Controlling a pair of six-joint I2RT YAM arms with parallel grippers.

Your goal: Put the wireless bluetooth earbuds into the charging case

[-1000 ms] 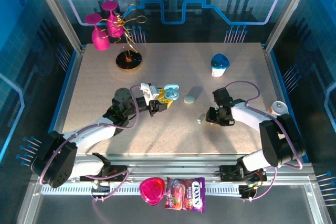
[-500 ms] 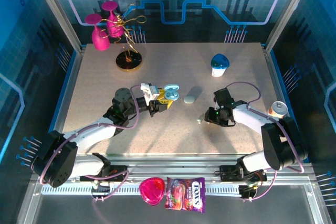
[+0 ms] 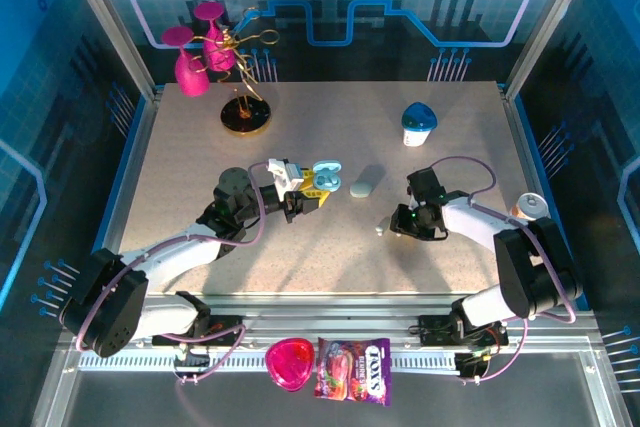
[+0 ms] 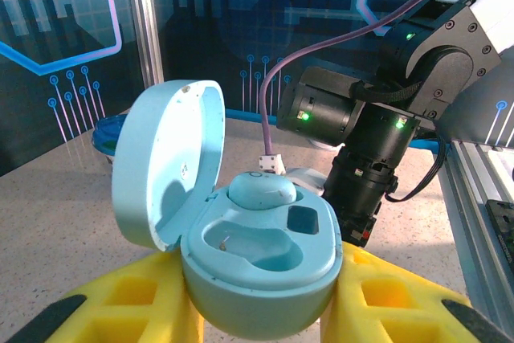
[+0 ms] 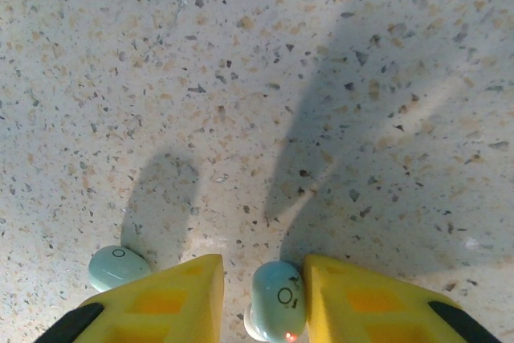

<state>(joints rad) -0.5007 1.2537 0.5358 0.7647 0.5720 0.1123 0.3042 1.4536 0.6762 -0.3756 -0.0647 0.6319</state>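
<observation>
**Bud between the right fingers, case clamped in the left**

On my left wrist feed the left gripper (image 3: 316, 190) is clamped on the charging case (image 4: 257, 255), with a yellow finger (image 4: 132, 307) pressed to each side of its lower shell. The case sits upright with its lid (image 4: 165, 158) swung open and standing up on the hinge side. Inside it I see one empty hollow at the front. A rounded pale-blue lump sits behind that hollow, and I cannot tell whether it is a seated bud or part of the case.

From above, the right gripper (image 3: 393, 226) is down at the table (image 3: 200, 147), to the right of the case and nearer the arm bases. Its jaws stand at a narrow gap around one earbud (image 5: 278, 299), which lies on the tabletop. That earbud touches one fingertip (image 5: 325, 279), and I see a sliver of table between it and the other. A small red light shows at its lower end.

A second earbud (image 5: 116, 267) lies on the table just outside that other finger, close to it but not between the jaws. Both buds are well apart from the case, with bare table between.
</observation>
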